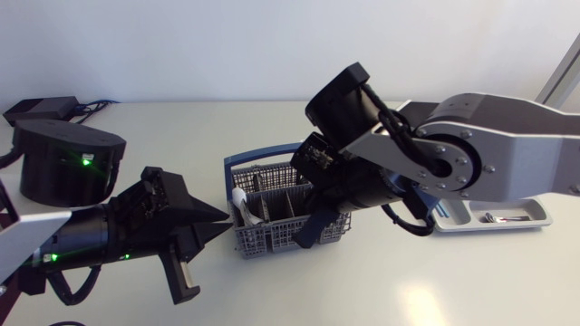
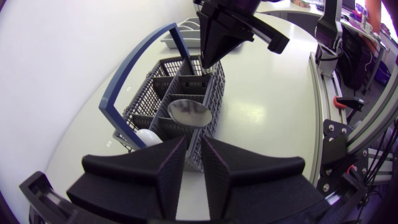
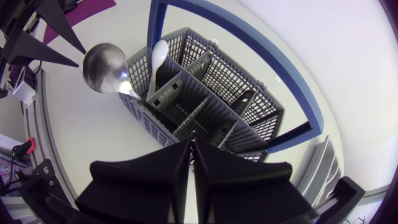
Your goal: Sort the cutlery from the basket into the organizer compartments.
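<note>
Okay, the basket sits mid-desk, blue handle up, with both my arms on it. My right end effector is held over the basket's near-right corner. From its own wrist camera the fingers look clenched flat together with only a hairline between them, and I can't see anything pinched there. Its tip is over the basket wall.

My left end effector hangs just outside the opposite end of the basket. Its fingers are released, a narrow gap between them, nothing in it.

Cutlery is still in the basket: a big silver spoon stands bowl-up in the end compartment nearest my left arm, and a white spoon is just beside it. The organizer lies on the desk past my right arm, one small piece of cutlery lying in it.
</note>
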Controlling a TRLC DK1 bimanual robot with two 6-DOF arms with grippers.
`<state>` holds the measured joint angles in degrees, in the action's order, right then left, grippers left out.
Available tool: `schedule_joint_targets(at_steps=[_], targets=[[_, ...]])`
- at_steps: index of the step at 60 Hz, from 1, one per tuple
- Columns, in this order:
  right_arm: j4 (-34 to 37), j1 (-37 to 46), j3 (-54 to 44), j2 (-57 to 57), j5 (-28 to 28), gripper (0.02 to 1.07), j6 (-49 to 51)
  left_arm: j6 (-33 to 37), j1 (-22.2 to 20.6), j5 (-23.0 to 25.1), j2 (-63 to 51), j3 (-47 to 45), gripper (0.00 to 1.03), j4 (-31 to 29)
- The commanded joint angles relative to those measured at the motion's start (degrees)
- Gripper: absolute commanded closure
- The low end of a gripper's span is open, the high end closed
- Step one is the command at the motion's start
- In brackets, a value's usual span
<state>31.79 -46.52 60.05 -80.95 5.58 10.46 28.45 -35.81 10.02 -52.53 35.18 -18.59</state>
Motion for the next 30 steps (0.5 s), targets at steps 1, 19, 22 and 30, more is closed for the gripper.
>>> schedule_joint_targets(at_steps=[1,19,22,30], targets=[[0.9,-0.6,1.8,2.5,-0.1,1.01,-0.4,-1.1,-0.5,-0.2,0.7,-0.8,0.84,-0.4],[7.5,-0.2,6.7,7.6,-9.1,1.01,-1.1,-1.1,-2.4,-0.6,0.6,0.2,0.82,-0.5],[8.7,0.6,7.8,8.6,-11.6,1.01,-1.2,-1.1,-3.4,-0.9,0.2,0.7,0.81,-0.4],[11.3,3.9,9.8,11.5,-19.5,1.01,-1.2,-1.1,-4.0,-1.3,-1.5,3.0,0.73,0.9]])
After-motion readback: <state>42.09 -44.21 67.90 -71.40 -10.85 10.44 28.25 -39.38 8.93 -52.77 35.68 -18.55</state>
